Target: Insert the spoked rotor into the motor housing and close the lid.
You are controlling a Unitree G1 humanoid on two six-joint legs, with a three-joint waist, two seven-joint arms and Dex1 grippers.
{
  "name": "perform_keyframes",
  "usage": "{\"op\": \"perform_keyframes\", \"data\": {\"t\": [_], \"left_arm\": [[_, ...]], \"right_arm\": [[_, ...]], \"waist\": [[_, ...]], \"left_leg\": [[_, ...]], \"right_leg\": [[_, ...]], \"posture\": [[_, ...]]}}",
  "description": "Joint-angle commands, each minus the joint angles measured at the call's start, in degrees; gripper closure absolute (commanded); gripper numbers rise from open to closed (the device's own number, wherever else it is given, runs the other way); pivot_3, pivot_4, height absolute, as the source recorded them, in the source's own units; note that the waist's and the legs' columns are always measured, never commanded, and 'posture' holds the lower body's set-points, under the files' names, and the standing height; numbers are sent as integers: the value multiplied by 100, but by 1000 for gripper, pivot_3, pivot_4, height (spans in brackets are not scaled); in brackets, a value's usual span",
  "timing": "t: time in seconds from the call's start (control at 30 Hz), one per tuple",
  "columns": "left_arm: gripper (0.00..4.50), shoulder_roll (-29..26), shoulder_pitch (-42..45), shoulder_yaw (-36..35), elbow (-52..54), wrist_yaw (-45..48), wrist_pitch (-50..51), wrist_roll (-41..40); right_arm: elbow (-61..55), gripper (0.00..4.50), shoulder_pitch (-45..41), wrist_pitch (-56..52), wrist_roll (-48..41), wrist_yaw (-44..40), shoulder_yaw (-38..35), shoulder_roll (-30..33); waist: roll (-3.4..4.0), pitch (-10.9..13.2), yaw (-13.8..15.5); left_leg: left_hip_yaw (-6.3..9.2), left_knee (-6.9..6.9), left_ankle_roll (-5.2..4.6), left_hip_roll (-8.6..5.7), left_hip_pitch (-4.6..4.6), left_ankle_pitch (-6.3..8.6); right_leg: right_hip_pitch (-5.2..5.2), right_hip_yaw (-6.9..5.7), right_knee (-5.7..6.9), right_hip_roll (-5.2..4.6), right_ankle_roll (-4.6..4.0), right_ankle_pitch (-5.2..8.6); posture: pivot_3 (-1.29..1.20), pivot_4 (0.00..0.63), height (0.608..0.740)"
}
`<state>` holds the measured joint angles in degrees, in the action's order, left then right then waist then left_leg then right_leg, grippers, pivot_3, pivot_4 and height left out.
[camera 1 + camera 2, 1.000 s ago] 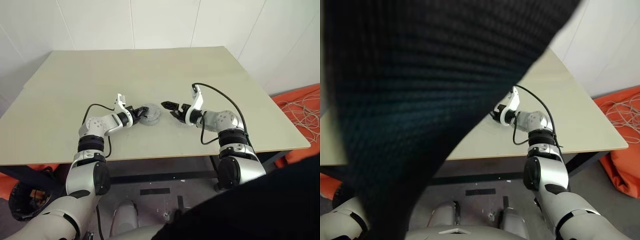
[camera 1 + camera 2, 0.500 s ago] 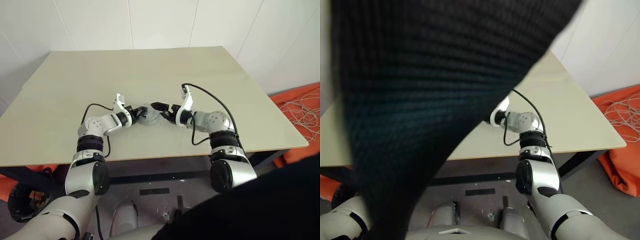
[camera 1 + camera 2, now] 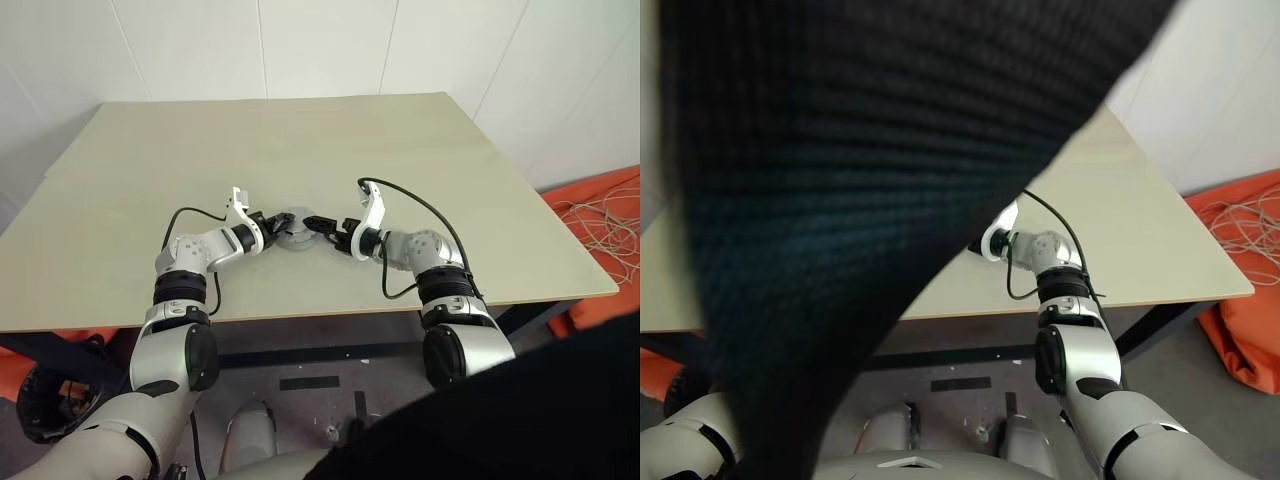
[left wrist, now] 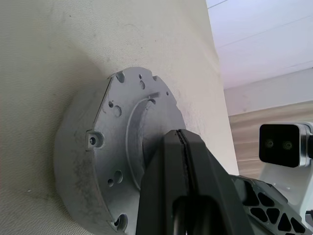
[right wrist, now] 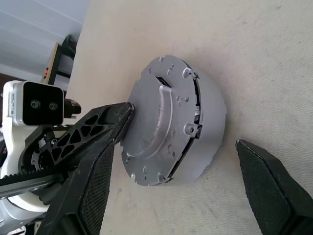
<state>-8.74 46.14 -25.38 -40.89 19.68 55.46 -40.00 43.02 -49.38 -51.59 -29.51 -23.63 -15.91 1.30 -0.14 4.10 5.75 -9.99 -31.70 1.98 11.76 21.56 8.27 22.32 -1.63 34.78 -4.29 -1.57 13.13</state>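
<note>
two grippers are set on either side of the motor housing (image 3: 295, 229), which sits on the table (image 3: 150, 170) nearer its front edge than its back one, about midway between the side edges. the lid (image 5: 159, 122) is seen seated on top. the left gripper (image 4: 182, 161), fingers pressed together, is laid against the lid, probably to steady it. the right gripper (image 5: 181, 171), fingers spread wide, straddles the housing without clamping it, seemingly ready to grasp.
</note>
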Motion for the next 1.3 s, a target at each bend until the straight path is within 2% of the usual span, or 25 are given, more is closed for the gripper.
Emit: {"op": "perform_keyframes", "data": {"t": [0.03,0.53,1.3], "left_arm": [[4500,-47,-17,72,28,-39,11,96],[4500,-91,-75,45,113,-84,24,77],[4500,-323,-255,6,73,-220,-95,149]], "right_arm": [[189,15,-257,147,-73,28,-31,-289],[949,15,-854,488,-272,3,-461,-759],[1063,15,-976,536,-198,49,-782,-730]], "waist": [[0,0,-13],[-1,0,-137],[-1,0,-145]], "left_leg": [[0,2,0,0,-1,0],[-1,35,9,4,-16,-6],[-4,38,13,4,-15,-9]], "right_leg": [[0,0,0,0,0,0],[11,9,-1,9,-8,2],[13,7,2,13,-13,4]], "posture": [[0,0,740],[0,0,740],[0,0,740]]}}
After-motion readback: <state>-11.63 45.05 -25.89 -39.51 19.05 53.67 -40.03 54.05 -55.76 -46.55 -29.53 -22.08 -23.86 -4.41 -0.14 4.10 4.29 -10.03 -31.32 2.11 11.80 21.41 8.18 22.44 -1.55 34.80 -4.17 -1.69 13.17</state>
